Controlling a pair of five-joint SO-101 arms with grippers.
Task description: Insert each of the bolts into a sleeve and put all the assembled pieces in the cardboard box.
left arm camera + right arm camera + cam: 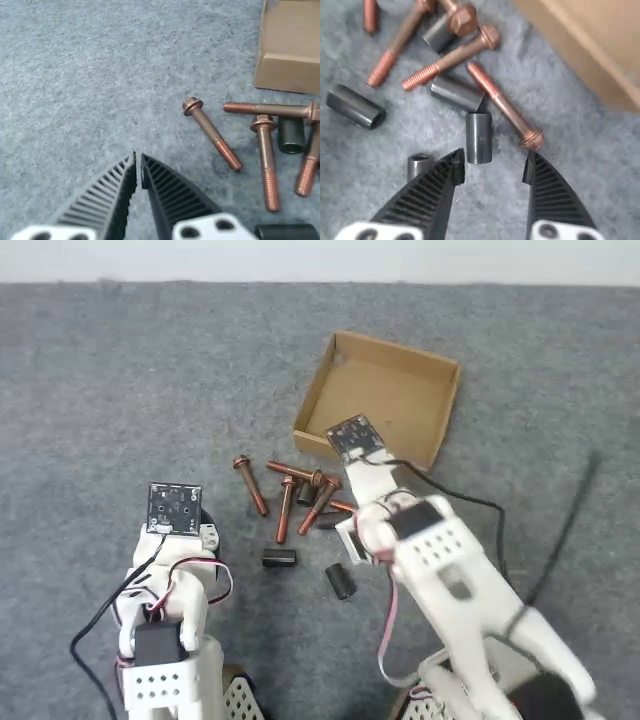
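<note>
Several copper bolts (285,502) lie in a loose heap in front of the cardboard box (440,405). Dark sleeves lie among and near them, one (279,559) beside another (340,581). My right gripper (495,159) hangs open low over the heap. A dark sleeve (479,137) lies just ahead of its fingertips, with a bolt (502,105) slanting beside it. A sleeve (420,165) lies by one finger. My left gripper (138,167) is shut and holds nothing, over bare carpet short of a lone bolt (212,132).
The grey carpet (120,380) runs wide and bare on the left and far side. The right arm's black cable (470,502) trails beside the box. In the left wrist view the box wall (287,72) stands past more bolts and a sleeve (291,134).
</note>
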